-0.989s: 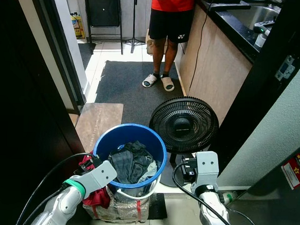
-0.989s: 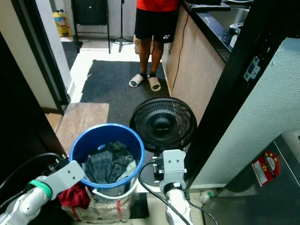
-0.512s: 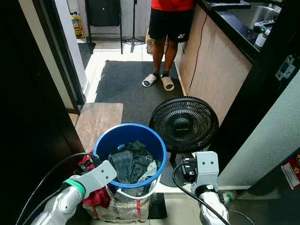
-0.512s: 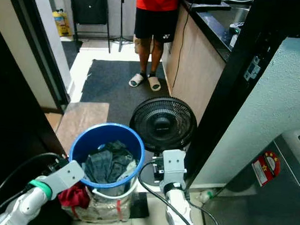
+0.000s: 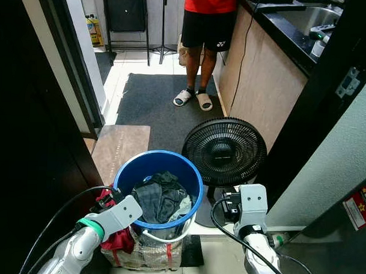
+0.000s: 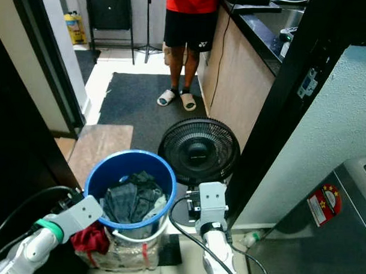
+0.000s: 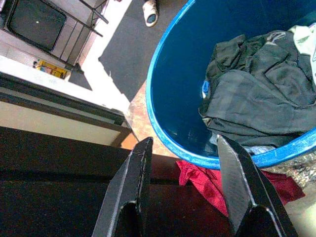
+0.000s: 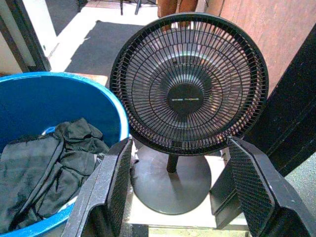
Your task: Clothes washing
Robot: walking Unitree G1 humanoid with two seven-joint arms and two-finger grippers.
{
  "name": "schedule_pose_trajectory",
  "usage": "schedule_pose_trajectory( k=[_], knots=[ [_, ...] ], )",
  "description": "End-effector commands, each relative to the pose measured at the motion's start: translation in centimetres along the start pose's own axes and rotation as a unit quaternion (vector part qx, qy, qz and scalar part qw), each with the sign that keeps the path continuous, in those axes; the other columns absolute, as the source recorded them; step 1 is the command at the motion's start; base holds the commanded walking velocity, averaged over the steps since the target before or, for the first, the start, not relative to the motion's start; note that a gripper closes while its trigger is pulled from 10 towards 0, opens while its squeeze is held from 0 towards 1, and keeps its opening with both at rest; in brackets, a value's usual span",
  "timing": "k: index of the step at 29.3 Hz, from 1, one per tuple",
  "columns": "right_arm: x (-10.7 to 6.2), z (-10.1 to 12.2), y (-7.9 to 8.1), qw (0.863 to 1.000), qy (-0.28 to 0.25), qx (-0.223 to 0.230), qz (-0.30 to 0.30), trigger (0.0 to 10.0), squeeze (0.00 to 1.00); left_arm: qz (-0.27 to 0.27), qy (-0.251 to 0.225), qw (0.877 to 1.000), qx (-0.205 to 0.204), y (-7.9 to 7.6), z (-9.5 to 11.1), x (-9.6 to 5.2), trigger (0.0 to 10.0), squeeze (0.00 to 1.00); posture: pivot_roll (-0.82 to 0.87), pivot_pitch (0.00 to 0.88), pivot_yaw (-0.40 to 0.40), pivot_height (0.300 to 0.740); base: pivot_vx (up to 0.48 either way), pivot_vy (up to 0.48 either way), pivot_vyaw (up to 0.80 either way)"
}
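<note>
The left pincer (image 7: pixel 185 185) is hovering wide open and empty beside the blue bucket (image 5: pixel 191 173) of dark clothes (image 5: pixel 160 196). The right pincer (image 8: pixel 180 185) is gaping empty before the black fan (image 5: pixel 224 151).

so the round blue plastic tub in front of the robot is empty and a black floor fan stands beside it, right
Not empty. The left eye view shows the round blue plastic tub holding dark grey clothes. The black floor fan does stand beside it.

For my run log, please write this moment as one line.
round blue plastic bucket: holds dark clothes | left claw: open, beside bucket | right claw: open, facing black fan
</note>
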State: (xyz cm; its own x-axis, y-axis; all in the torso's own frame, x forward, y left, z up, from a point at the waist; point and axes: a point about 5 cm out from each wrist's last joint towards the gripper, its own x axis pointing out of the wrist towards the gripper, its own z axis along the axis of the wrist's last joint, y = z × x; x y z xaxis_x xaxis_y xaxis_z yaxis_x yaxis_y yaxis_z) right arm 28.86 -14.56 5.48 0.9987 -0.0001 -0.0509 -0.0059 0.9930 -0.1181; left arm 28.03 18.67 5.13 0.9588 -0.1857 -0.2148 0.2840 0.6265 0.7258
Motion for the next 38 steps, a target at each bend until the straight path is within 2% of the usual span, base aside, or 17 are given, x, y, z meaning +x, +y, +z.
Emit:
schedule_pose_trajectory(
  k=[1,30,38],
  knots=[
    [-0.18,-0.42,0.08,1.0,0.011,-0.003,0.001,10.0,0.0,-0.008,0.009,1.0,-0.001,-0.2,-0.6,-0.28,10.0,0.0,-0.01,0.046,0.08,0.74,0.0,0.0,0.0],
    [-0.32,-0.57,-0.11,1.0,0.013,-0.005,0.0,10.0,0.0,-0.008,0.007,1.0,-0.001,-0.23,-0.54,-0.39,10.0,0.0,-0.01,0.053,0.076,0.74,0.0,0.0,0.0],
    [-0.12,-0.47,0.29,1.0,0.014,-0.004,0.007,10.0,0.0,-0.008,0.007,1.0,-0.001,-0.22,-0.53,-0.4,10.0,0.0,0.0,0.057,0.065,0.74,0.0,0.0,0.0]
  ],
)
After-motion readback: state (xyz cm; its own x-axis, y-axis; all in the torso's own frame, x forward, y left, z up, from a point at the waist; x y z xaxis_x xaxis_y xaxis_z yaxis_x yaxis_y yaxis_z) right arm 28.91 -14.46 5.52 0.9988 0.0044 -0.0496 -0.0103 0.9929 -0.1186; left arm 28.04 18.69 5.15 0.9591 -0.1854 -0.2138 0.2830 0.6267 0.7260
